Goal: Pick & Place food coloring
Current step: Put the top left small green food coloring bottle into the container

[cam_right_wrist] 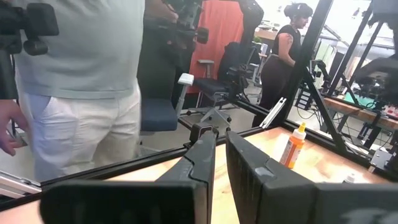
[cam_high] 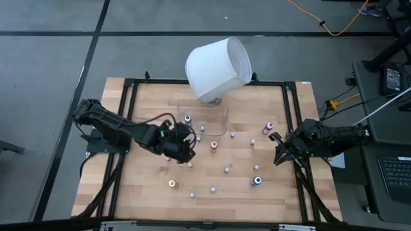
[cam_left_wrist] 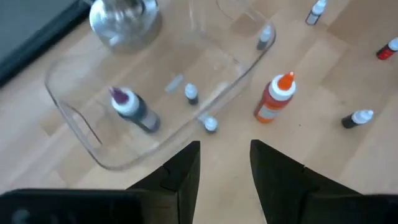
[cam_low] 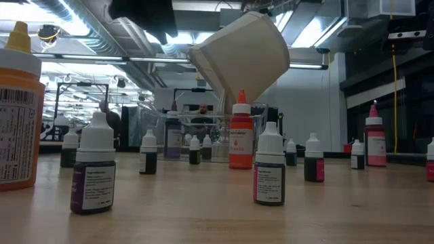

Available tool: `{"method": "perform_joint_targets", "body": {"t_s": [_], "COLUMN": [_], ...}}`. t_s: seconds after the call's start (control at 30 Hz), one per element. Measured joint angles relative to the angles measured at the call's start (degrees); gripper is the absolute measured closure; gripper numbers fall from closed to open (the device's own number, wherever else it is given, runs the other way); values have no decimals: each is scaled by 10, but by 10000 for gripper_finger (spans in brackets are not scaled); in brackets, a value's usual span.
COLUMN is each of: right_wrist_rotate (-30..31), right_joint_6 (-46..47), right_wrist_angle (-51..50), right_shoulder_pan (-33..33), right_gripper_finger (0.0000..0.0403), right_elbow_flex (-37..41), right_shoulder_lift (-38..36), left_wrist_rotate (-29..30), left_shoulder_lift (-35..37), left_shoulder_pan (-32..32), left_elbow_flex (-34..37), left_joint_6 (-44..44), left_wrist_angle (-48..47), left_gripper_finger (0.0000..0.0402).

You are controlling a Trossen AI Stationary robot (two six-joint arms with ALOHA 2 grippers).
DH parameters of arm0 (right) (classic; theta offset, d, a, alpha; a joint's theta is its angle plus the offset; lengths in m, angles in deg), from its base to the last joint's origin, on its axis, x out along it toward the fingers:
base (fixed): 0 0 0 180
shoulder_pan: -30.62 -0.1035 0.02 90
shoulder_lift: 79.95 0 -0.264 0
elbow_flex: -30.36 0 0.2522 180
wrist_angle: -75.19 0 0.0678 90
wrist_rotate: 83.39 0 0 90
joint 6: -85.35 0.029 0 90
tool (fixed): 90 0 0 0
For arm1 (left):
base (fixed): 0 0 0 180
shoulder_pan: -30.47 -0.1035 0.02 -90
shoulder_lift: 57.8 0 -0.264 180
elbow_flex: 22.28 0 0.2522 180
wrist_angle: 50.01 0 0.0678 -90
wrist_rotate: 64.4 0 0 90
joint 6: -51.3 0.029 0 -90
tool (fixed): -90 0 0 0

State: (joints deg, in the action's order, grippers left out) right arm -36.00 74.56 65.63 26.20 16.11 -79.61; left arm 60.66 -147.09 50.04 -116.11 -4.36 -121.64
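Several tiny food coloring bottles stand scattered on the wooden table (cam_high: 148, 192), among them an orange one (cam_high: 214, 146), a blue-capped one (cam_high: 257, 180) and a pink one (cam_high: 270, 127). A clear plastic tray (cam_high: 221, 115) holds a purple-capped bottle (cam_left_wrist: 134, 109) and a whitish-capped one (cam_left_wrist: 191, 93). My left gripper (cam_high: 184, 146) hovers open just near of the tray, with the tray rim (cam_left_wrist: 155, 146) and a small bottle (cam_left_wrist: 210, 124) ahead of its fingers (cam_left_wrist: 186, 168). My right gripper (cam_high: 279, 150) waits at the table's right side, its fingers a narrow gap apart (cam_right_wrist: 221, 155), empty.
A big white lampshade (cam_high: 218, 67) leans over the table's far edge, behind the tray. A black frame (cam_high: 295, 122) borders the table. Bottles stand close in the low view (cam_low: 270, 166) (cam_low: 95, 166). A person (cam_right_wrist: 81, 81) stands beyond the table, and another (cam_right_wrist: 283, 56) farther off.
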Motion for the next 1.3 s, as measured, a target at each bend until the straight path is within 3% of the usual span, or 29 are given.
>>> {"method": "perform_joint_targets", "body": {"t_s": [0.17,0.33,0.47,0.93,1.3], "right_wrist_rotate": [0,0,0,0,0], "right_joint_6": [0,0,0,0,0], "right_wrist_angle": [0,0,0,0,0], "right_shoulder_pan": [0,0,0,0,0], "right_gripper_finger": [359,359,359,359,359], "right_elbow_flex": [0,0,0,0,0], "right_shoulder_lift": [0,0,0,0,0], "left_wrist_rotate": [5,-57,-99,-130,-87], "left_shoulder_lift": [-27,-60,-91,-179,-214], "left_shoulder_pan": [12,1,-13,-74,-97], "left_elbow_flex": [0,0,0,0,0], "left_joint_6": [-83,-145,-140,-103,-115], "left_wrist_angle": [2,10,26,104,129], "left_gripper_finger": [264,255,241,163,153]}}
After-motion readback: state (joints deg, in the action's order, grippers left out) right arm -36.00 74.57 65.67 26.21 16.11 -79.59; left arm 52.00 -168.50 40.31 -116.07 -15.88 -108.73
